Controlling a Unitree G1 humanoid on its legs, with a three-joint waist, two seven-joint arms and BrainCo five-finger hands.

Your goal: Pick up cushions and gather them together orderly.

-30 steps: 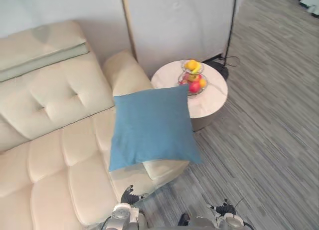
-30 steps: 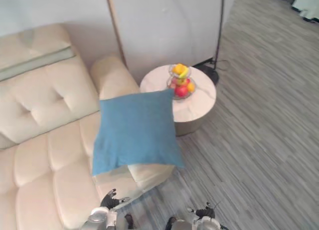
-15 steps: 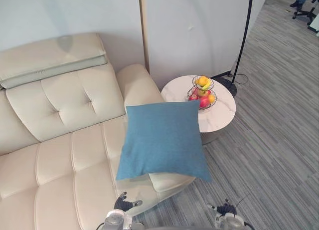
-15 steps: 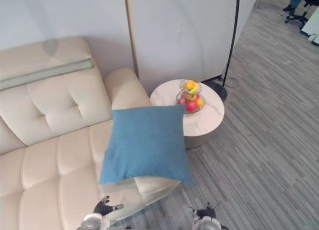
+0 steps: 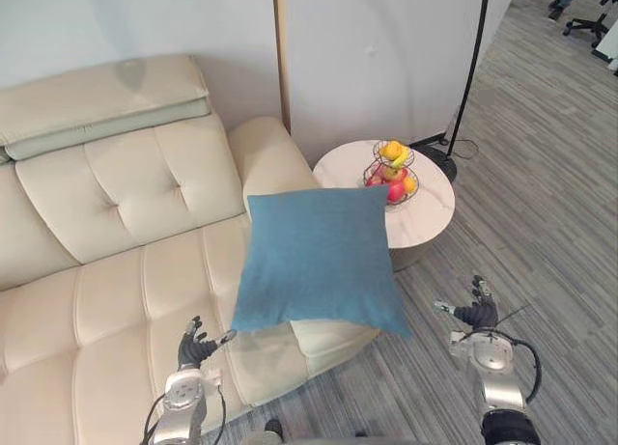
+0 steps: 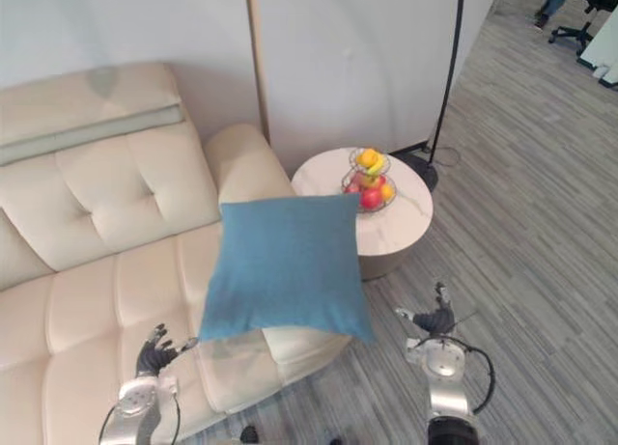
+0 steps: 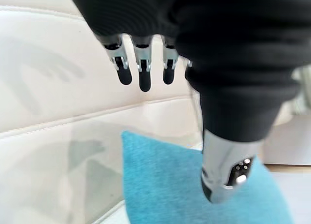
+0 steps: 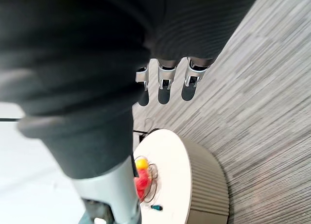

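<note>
Cushion [image 5: 319,260] — between left fingers [image 5: 197,343], right fingers [image 5: 477,311]

cushion [image 5: 319,257] on sofa [image 5: 116,204] end | side table [image 5: 432,209] right of sofa | fruit basket [image 5: 391,172] on it

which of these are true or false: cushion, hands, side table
1. The blue cushion lies on the end of the sofa nearest the round table. True.
2. The left hand grips the cushion. False: it is open and holds nothing, by the cushion's lower corner.
3. A fruit basket stands on the round table. True.
4. The right hand rests on the table. False: it is open over the floor, apart from the table.
</note>
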